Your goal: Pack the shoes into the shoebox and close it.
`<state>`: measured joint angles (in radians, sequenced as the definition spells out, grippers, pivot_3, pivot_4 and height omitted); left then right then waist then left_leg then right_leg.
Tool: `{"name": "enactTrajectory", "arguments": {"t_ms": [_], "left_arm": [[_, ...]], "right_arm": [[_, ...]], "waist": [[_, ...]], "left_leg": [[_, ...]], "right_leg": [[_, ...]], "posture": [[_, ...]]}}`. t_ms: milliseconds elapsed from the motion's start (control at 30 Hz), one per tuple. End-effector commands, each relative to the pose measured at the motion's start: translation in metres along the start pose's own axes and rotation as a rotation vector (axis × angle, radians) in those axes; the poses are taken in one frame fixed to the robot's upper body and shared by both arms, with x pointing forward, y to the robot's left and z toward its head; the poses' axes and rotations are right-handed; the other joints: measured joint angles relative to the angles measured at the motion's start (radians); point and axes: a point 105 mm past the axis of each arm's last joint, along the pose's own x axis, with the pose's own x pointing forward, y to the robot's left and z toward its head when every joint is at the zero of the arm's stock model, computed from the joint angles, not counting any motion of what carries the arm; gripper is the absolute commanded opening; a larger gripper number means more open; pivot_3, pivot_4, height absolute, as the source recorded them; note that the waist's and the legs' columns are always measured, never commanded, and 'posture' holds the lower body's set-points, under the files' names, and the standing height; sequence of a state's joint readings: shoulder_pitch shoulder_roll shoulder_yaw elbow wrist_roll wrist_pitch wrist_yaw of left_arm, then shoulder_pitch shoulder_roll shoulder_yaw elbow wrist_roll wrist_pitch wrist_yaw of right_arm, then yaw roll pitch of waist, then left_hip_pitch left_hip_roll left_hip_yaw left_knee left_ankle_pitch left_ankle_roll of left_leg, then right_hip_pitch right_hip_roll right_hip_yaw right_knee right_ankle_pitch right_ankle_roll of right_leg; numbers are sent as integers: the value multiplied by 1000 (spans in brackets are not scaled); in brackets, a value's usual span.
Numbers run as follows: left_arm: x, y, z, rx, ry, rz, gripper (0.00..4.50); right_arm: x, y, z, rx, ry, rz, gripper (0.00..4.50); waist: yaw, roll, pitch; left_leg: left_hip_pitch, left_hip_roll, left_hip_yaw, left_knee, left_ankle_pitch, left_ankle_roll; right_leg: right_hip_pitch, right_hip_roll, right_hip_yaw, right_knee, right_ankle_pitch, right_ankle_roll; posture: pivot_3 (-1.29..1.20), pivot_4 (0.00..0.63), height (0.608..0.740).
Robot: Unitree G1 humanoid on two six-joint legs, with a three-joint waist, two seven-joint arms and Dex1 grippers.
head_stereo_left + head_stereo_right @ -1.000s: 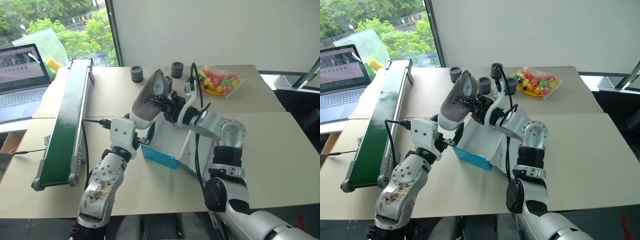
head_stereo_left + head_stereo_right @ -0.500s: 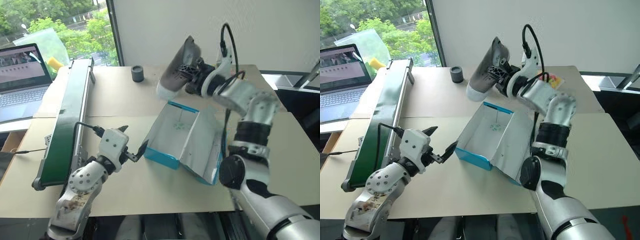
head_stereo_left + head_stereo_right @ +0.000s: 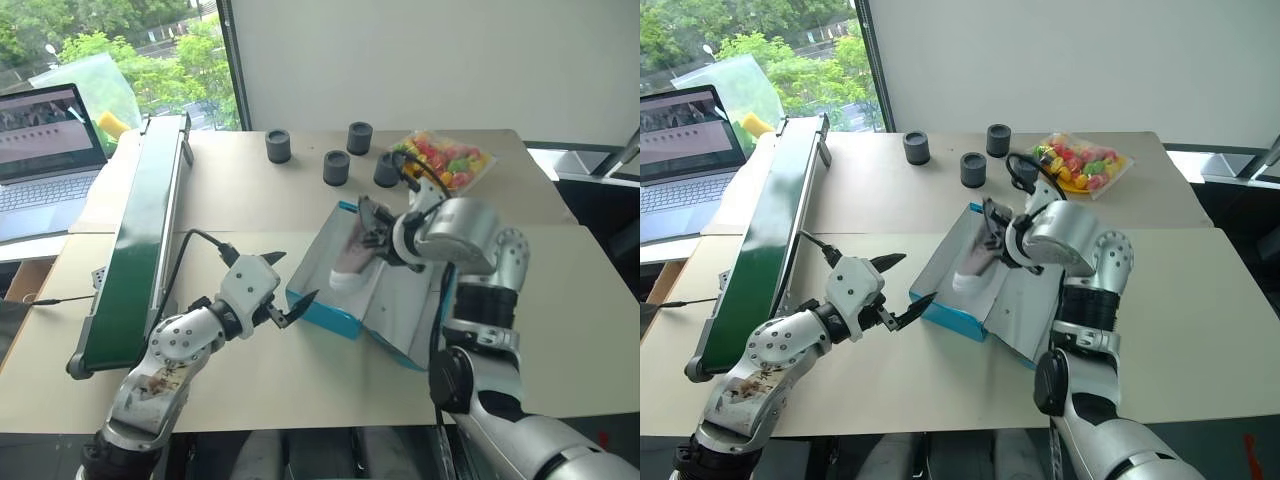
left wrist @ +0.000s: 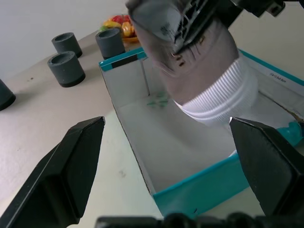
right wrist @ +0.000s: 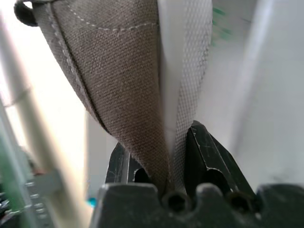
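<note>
A grey shoe (image 3: pixel 353 258) hangs toe-down inside the open blue shoebox (image 3: pixel 318 311), near the table's middle, its lid flap lying open toward four o'clock. The right gripper (image 3: pixel 372 232) pinches the shoe's heel fabric between nearly closed fingers. At the box's eight o'clock the left gripper (image 3: pixel 290 290) hovers spread wide, holding nothing. Four dark cylinders (image 3: pixel 337 167) stand at twelve o'clock.

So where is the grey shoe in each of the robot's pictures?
Left eye view: the shoe is near the middle, toe down in the blue shoebox.
Right eye view: middle, in the box.
Left wrist view: upper middle, above the white box floor.
Right wrist view: grey fabric pinched by the right gripper.
Shared landmark: the box's white inside.
</note>
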<state>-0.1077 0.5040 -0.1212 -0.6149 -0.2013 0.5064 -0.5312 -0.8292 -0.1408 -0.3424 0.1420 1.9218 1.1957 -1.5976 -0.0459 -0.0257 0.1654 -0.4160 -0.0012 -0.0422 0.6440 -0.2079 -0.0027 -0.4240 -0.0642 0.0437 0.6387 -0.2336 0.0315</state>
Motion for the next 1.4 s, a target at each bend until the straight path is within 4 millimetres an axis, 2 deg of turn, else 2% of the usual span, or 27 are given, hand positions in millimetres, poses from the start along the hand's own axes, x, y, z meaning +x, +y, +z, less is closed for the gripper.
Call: {"name": "enactTrajectory", "arguments": {"t_ms": [33, 200, 433, 500, 567, 733, 800, 1067, 1233, 1333, 1400], "left_arm": [[-6, -2, 10, 38, -39, -28, 4490], [-8, -3, 10, 39, -38, -35, 4490], [-9, -3, 12, 38, -39, -11, 4490], [-9, -3, 12, 39, -39, -5, 4500], [-10, -3, 12, 38, -39, 0, 4500], [-11, -3, 12, 39, -37, 5, 4500], [-10, -3, 12, 37, -39, 5, 4500], [-9, -1, 12, 35, -41, 1, 4500], [-8, 7, 13, 28, -50, 47, 4500], [-12, 24, 12, 0, -59, 163, 4500], [-18, 46, 9, -24, -54, 330, 4500]], "right_arm": [[-4, 0, -6, -66, -14, -4, 524], [9, -6, -15, -94, 44, -26, 524], [28, -13, -28, -101, 125, -40, 524], [31, -14, -30, -90, 137, -40, 1523], [32, -14, -31, -77, 140, -33, 1975], [32, 0, -28, -112, 125, 23, 3717], [28, 10, -18, -166, 79, 52, 4362], [-8, 63, 35, -386, -171, 180, 4438], [-26, 87, 53, -530, -303, 243, 4438], [-41, 115, 48, -731, -401, 370, 4438], [-54, 134, 31, -957, -494, 518, 4438]], "waist": [[-7, 0, 0], [-21, 0, 0], [-17, 0, 0], [-14, 0, 0], [-13, 0, 0], [-13, 0, 0], [-14, 0, 0], [-10, 0, 0], [3, 0, 0], [4, 0, 0], [5, 0, 0]], "left_leg": [[1, 1, 0, 0, 0, 0], [6, 3, 1, 0, 0, 0], [4, 4, 2, 0, 0, 0], [4, 4, 2, 0, 0, 0], [4, 4, 2, 0, 0, 0], [4, 4, 2, 0, 0, 0], [5, 4, 2, 0, 0, 0], [3, 4, 3, -1, 0, 1], [3, 4, 3, -1, 0, 1], [2, 4, 2, -1, 0, 1], [2, 4, 2, -1, 0, 1]], "right_leg": [[0, 1, 1, -1, 0, 0], [3, 4, 3, 1, -1, -2], [2, 4, 3, -1, -1, -1], [2, 4, 3, -1, -1, -1], [1, 4, 3, -1, -1, -1], [2, 4, 3, 0, -1, -1], [2, 4, 3, 0, -1, -2], [0, 5, 3, 0, -1, -2], [0, 5, 3, -1, -1, -2], [0, 4, 3, -1, -1, -2], [-1, 4, 2, -1, -1, -2]], "posture": [[0, 150, 740], [0, 150, 740], [0, 150, 740], [0, 150, 740], [0, 150, 740], [0, 150, 740], [0, 150, 740], [0, 150, 740], [0, 150, 740], [0, 150, 740], [0, 150, 740]]}}
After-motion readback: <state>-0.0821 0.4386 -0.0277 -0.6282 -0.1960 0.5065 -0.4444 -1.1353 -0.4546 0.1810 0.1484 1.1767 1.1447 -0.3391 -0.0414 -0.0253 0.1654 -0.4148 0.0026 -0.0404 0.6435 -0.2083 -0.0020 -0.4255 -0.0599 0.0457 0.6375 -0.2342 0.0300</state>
